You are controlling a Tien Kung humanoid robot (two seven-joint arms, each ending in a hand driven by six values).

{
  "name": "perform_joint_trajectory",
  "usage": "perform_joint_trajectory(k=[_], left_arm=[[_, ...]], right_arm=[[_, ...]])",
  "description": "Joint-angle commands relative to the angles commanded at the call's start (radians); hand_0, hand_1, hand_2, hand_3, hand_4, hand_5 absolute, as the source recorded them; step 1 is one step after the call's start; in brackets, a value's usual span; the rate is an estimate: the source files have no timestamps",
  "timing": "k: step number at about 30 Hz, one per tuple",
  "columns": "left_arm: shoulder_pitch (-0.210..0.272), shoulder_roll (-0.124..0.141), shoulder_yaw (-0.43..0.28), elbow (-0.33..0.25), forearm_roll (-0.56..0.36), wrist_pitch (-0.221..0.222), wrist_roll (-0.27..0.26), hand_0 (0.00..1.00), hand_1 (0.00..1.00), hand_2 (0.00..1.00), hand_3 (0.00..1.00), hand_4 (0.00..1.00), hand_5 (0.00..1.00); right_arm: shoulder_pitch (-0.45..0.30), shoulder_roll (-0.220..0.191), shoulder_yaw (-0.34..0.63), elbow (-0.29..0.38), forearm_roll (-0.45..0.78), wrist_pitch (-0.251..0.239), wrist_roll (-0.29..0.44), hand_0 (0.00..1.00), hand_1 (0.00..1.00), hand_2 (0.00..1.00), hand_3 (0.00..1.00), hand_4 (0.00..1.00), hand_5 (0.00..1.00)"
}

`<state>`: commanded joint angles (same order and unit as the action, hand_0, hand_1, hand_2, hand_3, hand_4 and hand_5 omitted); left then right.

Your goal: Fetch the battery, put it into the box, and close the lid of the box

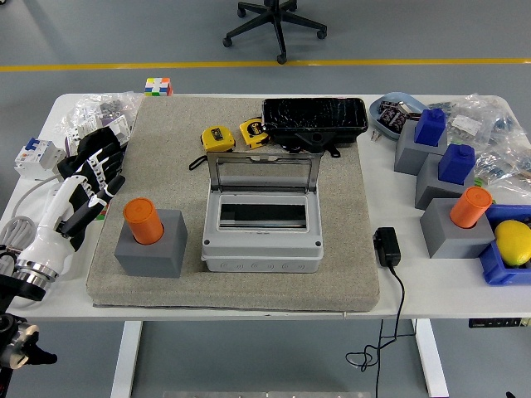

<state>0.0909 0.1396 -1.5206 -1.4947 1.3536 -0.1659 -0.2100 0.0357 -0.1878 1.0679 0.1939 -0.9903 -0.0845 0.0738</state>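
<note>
Left hand at left edge of grey mat, raised over tabletop; fingers loosely spread, holding nothing. Orange cylindrical battery upright in grey block, just right of and nearer than the fingers, not touching. Box at mat centre, well right of the hand; lid swung up and open, interior dark. Second orange cylinder in grey holder at far right. Two yellow tape measures behind box. Right hand out of view.
</note>
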Motion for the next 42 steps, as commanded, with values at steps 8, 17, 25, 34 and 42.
perform_joint_trajectory(k=[8,17,25,34,42], left_arm=[[-0.005,-0.018,0.016,-0.007,0.003,0.032,-0.014,0.970,0.998,0.998,0.998,0.998,0.471],[0.008,-0.037,0.028,-0.015,-0.044,0.024,-0.012,0.948,0.998,0.998,0.998,0.998,0.626],[0.002,-0.041,0.045,-0.007,-0.036,0.015,-0.008,0.933,0.998,0.998,0.998,0.998,0.602],[0.002,-0.045,0.060,0.018,0.001,0.024,-0.012,0.897,0.966,0.986,0.998,0.998,0.530],[0.012,-0.047,0.058,0.023,0.035,0.044,-0.012,0.880,0.944,0.955,0.988,0.998,0.514]], right_arm=[[0.002,0.001,0.008,0.001,-0.002,0.000,0.000,0.867,0.867,0.844,0.864,0.998,0.998],[0.003,0.002,0.009,0.001,-0.002,0.000,-0.001,0.867,0.866,0.844,0.862,0.998,0.998],[0.004,0.002,0.012,0.001,-0.003,0.001,-0.001,0.866,0.866,0.841,0.862,0.998,0.998],[0.006,0.002,0.013,0.001,-0.003,0.001,-0.001,0.865,0.864,0.840,0.860,0.998,0.998],[0.004,0.001,0.011,0.000,-0.001,0.002,-0.001,0.865,0.863,0.839,0.858,0.998,0.998]])
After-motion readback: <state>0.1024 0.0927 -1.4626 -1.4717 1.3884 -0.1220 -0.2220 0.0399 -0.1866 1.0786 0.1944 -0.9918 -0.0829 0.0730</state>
